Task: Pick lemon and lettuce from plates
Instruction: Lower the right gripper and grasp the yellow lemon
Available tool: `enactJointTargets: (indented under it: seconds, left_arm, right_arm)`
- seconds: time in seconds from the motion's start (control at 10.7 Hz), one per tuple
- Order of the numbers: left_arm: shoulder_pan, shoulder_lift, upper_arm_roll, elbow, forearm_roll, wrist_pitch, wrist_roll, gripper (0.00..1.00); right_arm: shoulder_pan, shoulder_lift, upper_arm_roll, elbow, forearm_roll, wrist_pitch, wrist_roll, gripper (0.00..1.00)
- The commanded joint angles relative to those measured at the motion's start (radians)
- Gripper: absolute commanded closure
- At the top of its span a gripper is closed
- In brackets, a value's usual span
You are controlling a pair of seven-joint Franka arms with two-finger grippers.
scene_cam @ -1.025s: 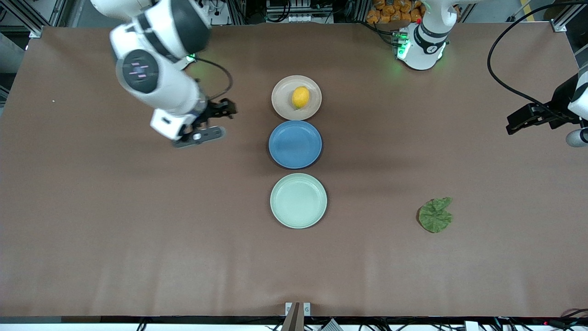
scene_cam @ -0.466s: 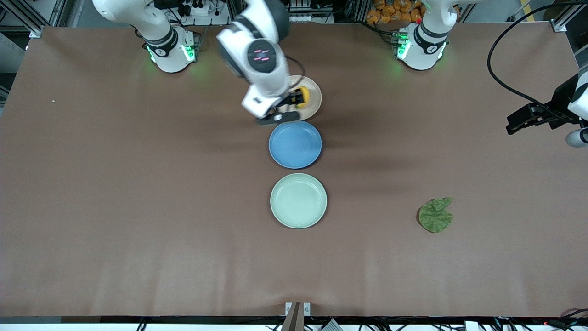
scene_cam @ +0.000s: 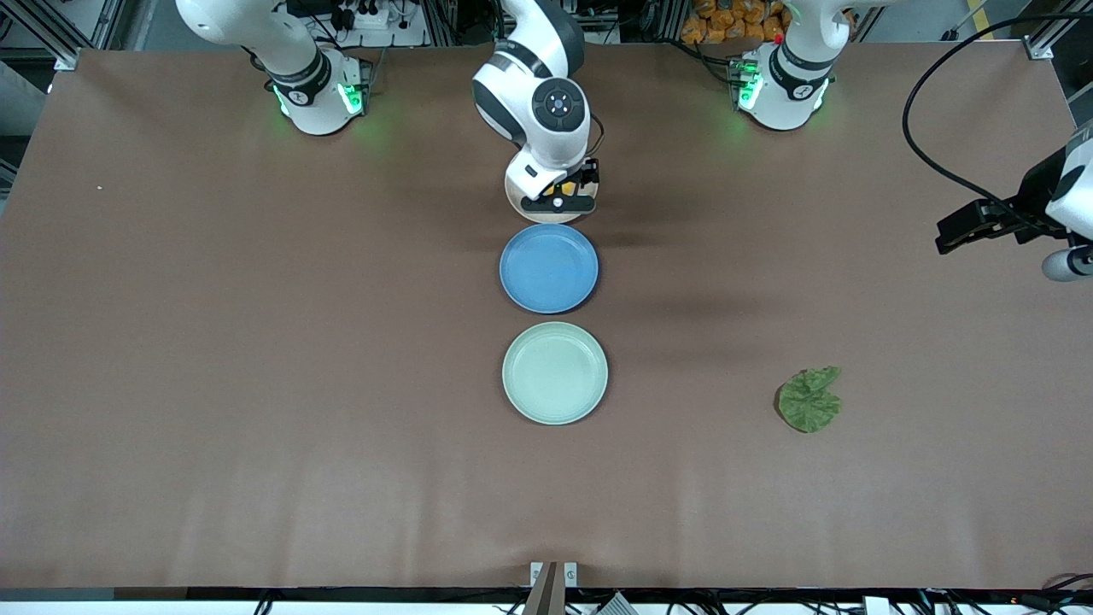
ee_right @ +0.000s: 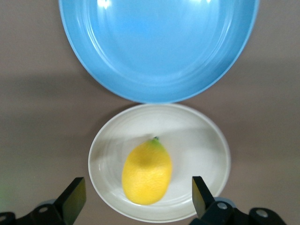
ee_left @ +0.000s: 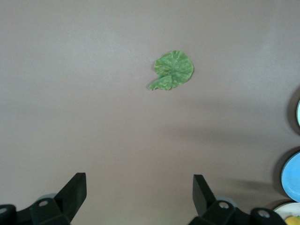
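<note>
The right gripper (scene_cam: 560,190) has swung in from the bare table and now hovers, jaws wide, over the small yellow lemon (ee_right: 147,172) on the cream plate (ee_right: 206,140). Looks like the grab comes next. The crinkled green lettuce (scene_cam: 809,399) lies on the table, off the mint plate (scene_cam: 555,373); the left gripper (ee_left: 138,199) waits open.

Both arms are glossy white rounded shells with dark grey bands at the joints. The white dome-shaped bases (scene_cam: 318,94) glow green from little status lights, same on the other one (scene_cam: 781,90). The right arm has a big dark grey round end cap (scene_cam: 557,104) with a small blue dot in the middle, and a thin black cable looping off the wrist. The left arm's hand end is a black blocky piece (scene_cam: 982,224) fed by a thick black cable (scene_cam: 931,145). Fingers (ee_right: 70,199) are matte black, wedge-shaped, with small silver screws.
</note>
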Motion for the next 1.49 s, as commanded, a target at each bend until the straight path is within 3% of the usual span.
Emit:
enactJointTargets:
  seconds: [0.0, 0.56, 0.75, 0.84, 1.21, 1.4]
  left_arm:
    - [0.003, 0.021, -0.001, 0.002, -0.02, 0.002, 0.002, 0.0]
    - [0.005, 0.047, -0.003, 0.002, -0.018, 0.035, 0.001, 0.0]
    - [0.006, 0.049, -0.003, 0.002, -0.018, 0.037, 0.001, 0.0]
    - [0.006, 0.049, -0.003, 0.002, -0.018, 0.037, 0.001, 0.0]
    - [0.006, 0.049, -0.003, 0.0, -0.018, 0.037, 0.001, 0.0]
    - [0.005, 0.047, -0.003, 0.002, -0.018, 0.037, 0.001, 0.0]
  right_arm:
    - [0.079, -0.005, -0.01, -0.139, 0.075, 0.196, 0.067, 0.0]
    - [0.122, 0.041, -0.012, -0.184, 0.068, 0.247, 0.069, 0.0]
    - [0.136, 0.044, -0.012, -0.221, 0.067, 0.313, 0.071, 0.73]
    - [0.136, 0.044, -0.012, -0.235, 0.067, 0.348, 0.081, 1.0]
    - [0.126, 0.009, -0.018, -0.233, 0.067, 0.35, 0.103, 1.0]
    - [0.119, -0.035, -0.062, -0.233, 0.065, 0.341, 0.095, 1.0]
